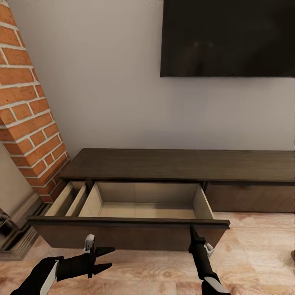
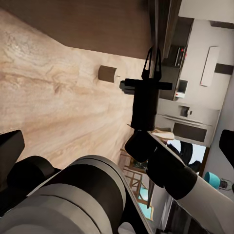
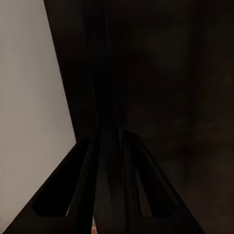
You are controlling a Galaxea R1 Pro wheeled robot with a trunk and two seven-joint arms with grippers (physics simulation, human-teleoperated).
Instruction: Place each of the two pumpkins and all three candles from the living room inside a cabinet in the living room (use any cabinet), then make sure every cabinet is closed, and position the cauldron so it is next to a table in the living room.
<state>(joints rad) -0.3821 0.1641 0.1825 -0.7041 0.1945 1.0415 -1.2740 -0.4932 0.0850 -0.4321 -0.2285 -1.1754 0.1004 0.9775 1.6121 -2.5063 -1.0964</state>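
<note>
A long, low dark-brown cabinet (image 1: 180, 164) stands against a pale wall, under a black wall-mounted screen (image 1: 227, 37) at 1 o'clock. Its wide drawer (image 1: 135, 229) is pulled out toward the robot, and the pale interior holds nothing that can be seen. A brick column (image 1: 28, 110) rises at 9 o'clock.

The right gripper (image 1: 191, 230) is at 5 o'clock, at the top edge of the drawer front; in the right wrist view its jaws sit close on either side of a dark vertical panel, apparently clamped on that front. The left gripper (image 1: 107, 258) hovers at 7 o'clock, just before the drawer front, jaws apart and empty. In the left wrist view a small tan-grey cylinder (image 2: 107, 73), probably one of the candles, lies on the wood floor (image 1: 254, 262) near the cabinet.

Risks, as a judgement: the thin grip could slip off the drawer edge, and closing the drawer now would shut it with nothing inside. The floor cylinder could be knocked rolling.

No writing or brand is legible.
</note>
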